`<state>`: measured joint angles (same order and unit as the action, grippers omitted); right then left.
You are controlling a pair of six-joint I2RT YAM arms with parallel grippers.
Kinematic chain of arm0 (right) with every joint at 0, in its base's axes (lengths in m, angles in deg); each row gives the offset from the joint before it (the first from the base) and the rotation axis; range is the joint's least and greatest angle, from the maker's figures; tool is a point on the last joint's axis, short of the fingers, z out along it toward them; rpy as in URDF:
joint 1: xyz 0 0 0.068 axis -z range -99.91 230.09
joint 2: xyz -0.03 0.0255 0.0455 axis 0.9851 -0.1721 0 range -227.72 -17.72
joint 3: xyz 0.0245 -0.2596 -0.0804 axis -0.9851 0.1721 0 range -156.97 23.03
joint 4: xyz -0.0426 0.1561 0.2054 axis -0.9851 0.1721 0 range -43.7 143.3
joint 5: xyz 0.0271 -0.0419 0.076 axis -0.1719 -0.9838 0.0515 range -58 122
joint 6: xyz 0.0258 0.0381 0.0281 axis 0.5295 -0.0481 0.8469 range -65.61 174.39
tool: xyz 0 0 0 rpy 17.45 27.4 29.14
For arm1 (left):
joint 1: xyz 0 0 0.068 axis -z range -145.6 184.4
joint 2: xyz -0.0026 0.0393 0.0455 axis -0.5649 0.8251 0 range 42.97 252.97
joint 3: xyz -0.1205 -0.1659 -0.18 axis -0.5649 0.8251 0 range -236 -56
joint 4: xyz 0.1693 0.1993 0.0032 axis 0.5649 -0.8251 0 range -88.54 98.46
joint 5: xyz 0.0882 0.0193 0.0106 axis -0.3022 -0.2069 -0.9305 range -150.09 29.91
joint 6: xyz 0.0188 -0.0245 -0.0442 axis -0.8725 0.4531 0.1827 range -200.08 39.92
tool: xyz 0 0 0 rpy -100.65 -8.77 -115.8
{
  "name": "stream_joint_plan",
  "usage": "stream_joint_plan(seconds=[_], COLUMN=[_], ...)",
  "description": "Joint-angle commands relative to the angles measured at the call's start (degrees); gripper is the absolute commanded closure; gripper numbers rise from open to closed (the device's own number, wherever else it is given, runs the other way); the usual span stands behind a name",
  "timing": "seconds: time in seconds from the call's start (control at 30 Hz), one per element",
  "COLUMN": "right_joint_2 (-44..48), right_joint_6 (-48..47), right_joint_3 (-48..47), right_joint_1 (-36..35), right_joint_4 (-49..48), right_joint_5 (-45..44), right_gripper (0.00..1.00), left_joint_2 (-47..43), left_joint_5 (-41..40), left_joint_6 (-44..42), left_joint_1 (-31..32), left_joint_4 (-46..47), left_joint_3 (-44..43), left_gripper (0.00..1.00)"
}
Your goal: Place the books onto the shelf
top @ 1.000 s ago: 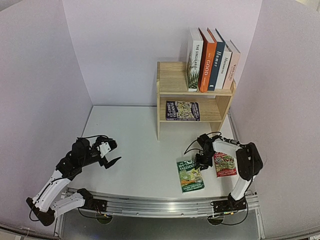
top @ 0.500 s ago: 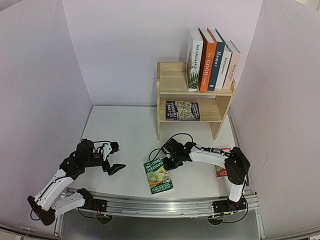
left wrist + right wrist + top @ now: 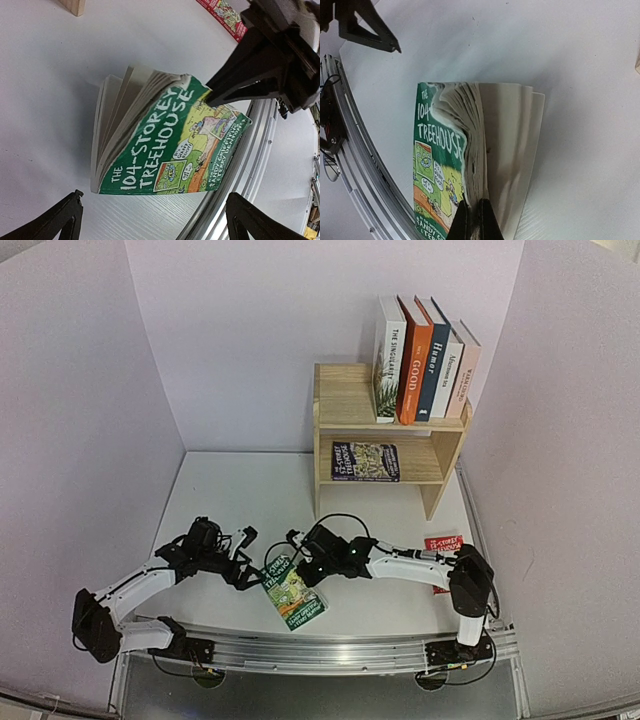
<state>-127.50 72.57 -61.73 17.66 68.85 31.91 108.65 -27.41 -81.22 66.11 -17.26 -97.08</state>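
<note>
Green Treehouse book (image 3: pixel 293 592) | near edge of table (image 3: pixel 230 500), pages fanned | your right jaws clamped on it | left jaws apart

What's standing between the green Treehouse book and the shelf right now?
Nothing visible. Bare table lies between the green book, pinched in the right gripper, and the shelf. A blue book sits on the lower tier.
</note>
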Motion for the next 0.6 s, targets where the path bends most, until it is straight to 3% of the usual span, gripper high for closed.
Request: stream_joint_plan(seconds=[0.0, 0.3, 0.43, 0.57], right_joint_2=[4.6, 4.5, 4.6, 5.4], right_joint_6=[-2.7, -2.1, -1.6, -2.4], right_joint_3=[0.0, 2.8, 4.0, 3.6], right_joint_1=[-0.7, -0.9, -0.8, -0.7], right_joint_4=[-7.0, -7.3, -7.6, -9.1], right_joint_5=[-1.0, -1.7, -1.8, -1.7], right_gripper=[1.0, 1.0, 1.0, 1.0], left_joint_2=[3.2, 13.0, 15.3, 18.4], left_joint_5=[3.8, 7.0, 5.6, 9.4], left_joint_6=[-0.2, 10.4, 9.3, 9.4], left_joint_1=[-1.4, -1.4, -1.4, -1.3], left_joint_4=[2.8, 1.2, 3.5, 4.5], left_joint_3=[-1.1, -2.3, -2.6, -2.7], left_gripper=[0.0, 0.0, 0.0, 0.0])
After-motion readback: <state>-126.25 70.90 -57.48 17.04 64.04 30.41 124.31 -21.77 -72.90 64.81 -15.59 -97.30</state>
